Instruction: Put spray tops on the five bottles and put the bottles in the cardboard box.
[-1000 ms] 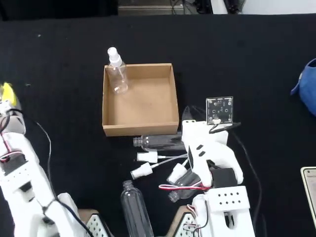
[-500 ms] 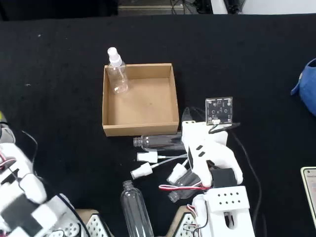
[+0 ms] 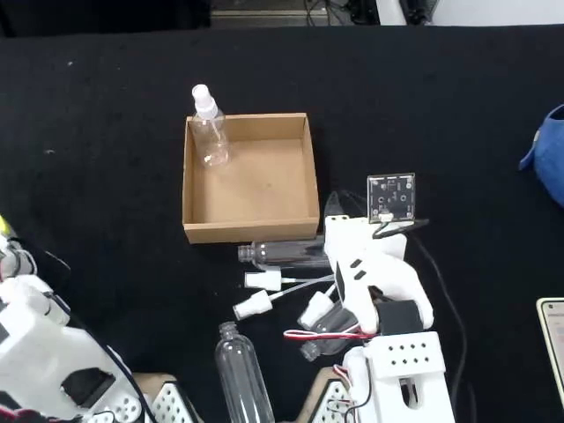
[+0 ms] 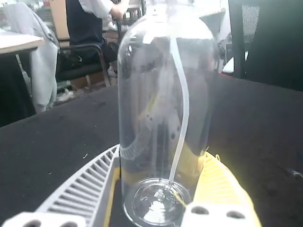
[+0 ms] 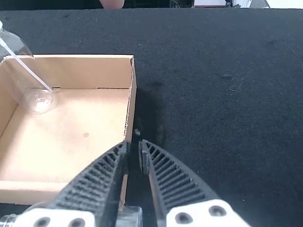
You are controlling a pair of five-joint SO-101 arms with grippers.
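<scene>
Since the clear bottle (image 4: pixel 165 109), dip tube (image 4: pixel 186 94) inside, sat clamped in the left end effector (image 4: pixel 158 191) well apart from the cardboard box (image 3: pixel 249 231), it likely needed a level carry over the wall, landing beside the capped bottle (image 3: pixel 211 137); the right end effector (image 5: pixel 134 146) hung pinched together, empty.

clear glossy plastic is showing on the bottle (image 4: pixel 163 118) between the left gripper (image 4: pixel 163 156) fingers (image 4: pixel 80 189): smooth wall, catching highlights, thin white plastic tube (image 4: pixel 182 104) running inside. those fingers are looking like ribbed matt plastic, one light grey, one yellow. right gripper (image 5: pixel 134 144) is showing black ribbed plastic, matt. cardboard box (image 5: pixel 80 142) just ahead of it is reading as plain brown paperboard, matt, raw cut edges. table (image 5: pixel 218 85) around it is wearing black matt cloth, faintly linty
</scene>
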